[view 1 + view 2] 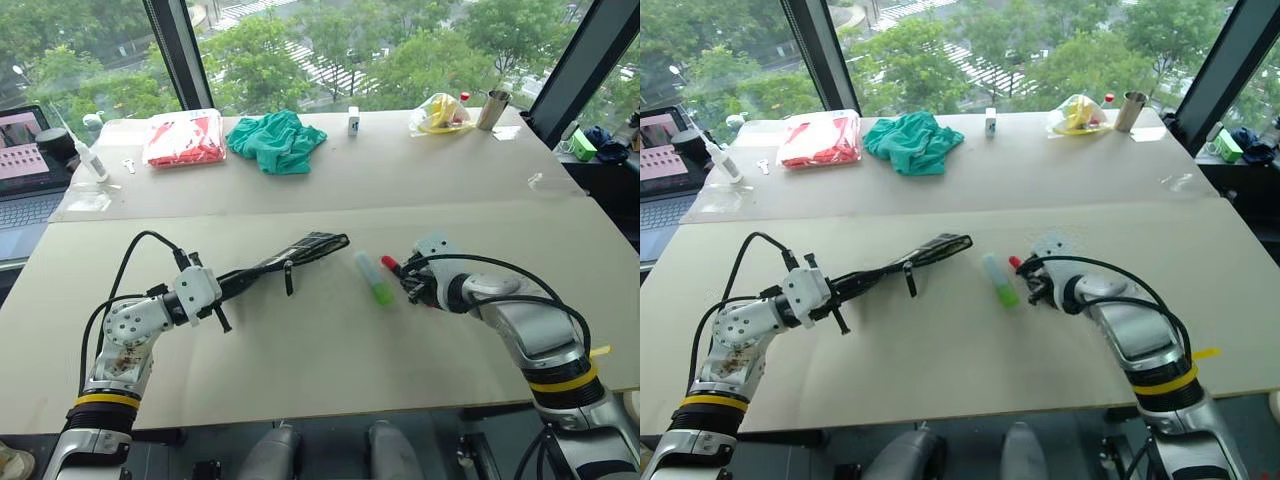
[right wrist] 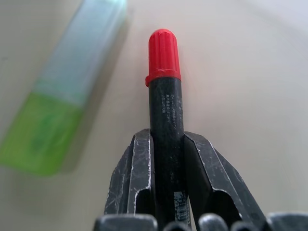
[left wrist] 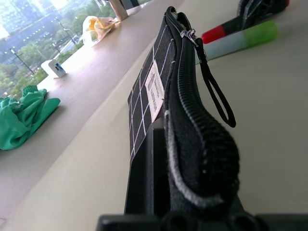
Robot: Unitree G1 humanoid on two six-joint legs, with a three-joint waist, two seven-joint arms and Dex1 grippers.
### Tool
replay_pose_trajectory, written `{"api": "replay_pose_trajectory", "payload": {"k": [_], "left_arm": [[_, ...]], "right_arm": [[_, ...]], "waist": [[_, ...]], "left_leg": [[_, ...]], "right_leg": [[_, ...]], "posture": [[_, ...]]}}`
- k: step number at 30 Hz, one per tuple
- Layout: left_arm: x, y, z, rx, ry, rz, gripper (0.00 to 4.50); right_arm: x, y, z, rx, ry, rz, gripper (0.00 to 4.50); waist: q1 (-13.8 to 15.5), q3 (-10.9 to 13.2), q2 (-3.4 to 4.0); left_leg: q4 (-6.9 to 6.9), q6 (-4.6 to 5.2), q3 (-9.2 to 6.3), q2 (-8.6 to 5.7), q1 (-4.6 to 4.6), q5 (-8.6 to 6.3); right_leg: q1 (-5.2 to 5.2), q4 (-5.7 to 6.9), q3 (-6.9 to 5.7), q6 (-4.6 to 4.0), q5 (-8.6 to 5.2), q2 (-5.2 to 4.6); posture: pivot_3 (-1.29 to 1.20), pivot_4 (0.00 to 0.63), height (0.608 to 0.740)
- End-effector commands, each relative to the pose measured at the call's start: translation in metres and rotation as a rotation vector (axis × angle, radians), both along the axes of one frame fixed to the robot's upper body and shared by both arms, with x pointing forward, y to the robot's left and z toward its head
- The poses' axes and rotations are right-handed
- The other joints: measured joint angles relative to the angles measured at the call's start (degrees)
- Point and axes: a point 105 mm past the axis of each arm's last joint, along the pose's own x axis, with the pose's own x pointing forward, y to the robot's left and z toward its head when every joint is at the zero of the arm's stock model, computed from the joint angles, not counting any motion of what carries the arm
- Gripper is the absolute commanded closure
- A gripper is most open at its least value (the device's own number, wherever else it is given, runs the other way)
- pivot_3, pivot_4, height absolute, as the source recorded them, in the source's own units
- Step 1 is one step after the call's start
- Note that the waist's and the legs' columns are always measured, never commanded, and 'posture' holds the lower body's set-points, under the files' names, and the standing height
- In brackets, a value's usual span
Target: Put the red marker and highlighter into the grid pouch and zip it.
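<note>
Right pincer (image 2: 166, 178) is clamped on the marker (image 2: 164, 96) at its dark barrel, right of centre in the head view; rigid and light, it should hold well there. Highlighter (image 1: 373, 278) lies on the worktop (image 1: 300, 350) just beside it, smooth, best pinched mid-body. Left pincer (image 1: 222, 287) is clamped on one end of the limp pouch (image 3: 163, 96), centre-left, which sags, so its mouth likely needs spreading.

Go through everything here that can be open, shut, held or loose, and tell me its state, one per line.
Grid pouch: held off the table by the left claw, zipper looks partly open.
Red marker: capped, gripped by the right claw.
Highlighter: capped, lying loose on the table.
</note>
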Motion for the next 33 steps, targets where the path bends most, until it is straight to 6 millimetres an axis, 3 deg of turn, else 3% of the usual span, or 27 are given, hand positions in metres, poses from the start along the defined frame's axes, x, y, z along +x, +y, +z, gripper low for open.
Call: {"api": "replay_pose_trajectory", "payload": {"k": [1, 4, 9, 15, 33], "left_arm": [[0.001, -0.001, 0.01, -0.008, -0.037, -0.01, 4.5], [0.001, -0.004, 0.01, -0.014, -0.037, -0.017, 4.5], [0.002, -0.009, 0.01, -0.023, -0.037, -0.026, 4.5], [0.001, -0.013, 0.009, -0.032, -0.038, -0.031, 4.5], [-0.002, -0.02, 0.003, -0.017, -0.031, -0.049, 4.5]], "right_arm": [[-0.02, 0.047, 0.083, -0.026, -0.35, 0.373, 4.01], [-0.044, 0.073, 0.095, -0.097, -0.387, 0.601, 4.01], [-0.07, 0.091, 0.07, -0.264, -0.357, 0.85, 4.01], [-0.049, 0.08, 0.053, -0.456, -0.392, 0.857, 4.01], [-0.019, 0.073, 0.056, -0.592, -0.439, 0.818, 4.01]], "waist": [[-0.1, 0.01, 0.01], [-0.27, 0.01, 0.01], [0.01, 0.01, 0.0], [0.12, 0.01, -0.01], [0.04, 0.01, 0.0]], "left_leg": [[-0.02, -0.18, 0.0, 0.01, -0.02, 0.11], [-0.08, -0.29, 0.0, 0.12, 0.01, 0.16], [0.03, -0.21, 0.0, 0.08, -0.01, 0.11], [0.04, -0.21, 0.01, 0.06, 0.0, 0.12], [0.0, -0.26, 0.02, 0.08, 0.0, 0.15]], "right_leg": [[-0.03, -0.01, 0.0, 0.0, 0.0, 0.0], [-0.01, -0.03, -0.07, 0.0, 0.0, 0.06], [0.09, -0.1, -0.09, 0.01, 0.0, 0.03], [0.08, -0.08, -0.1, 0.01, 0.0, 0.02], [0.02, -0.05, -0.09, 0.0, 0.0, 0.03]], "posture": [[0.0, 0.15, 0.74], [0.0, 0.15, 0.74], [0.0, 0.15, 0.74], [0.0, 0.15, 0.74], [0.0, 0.15, 0.74]]}}
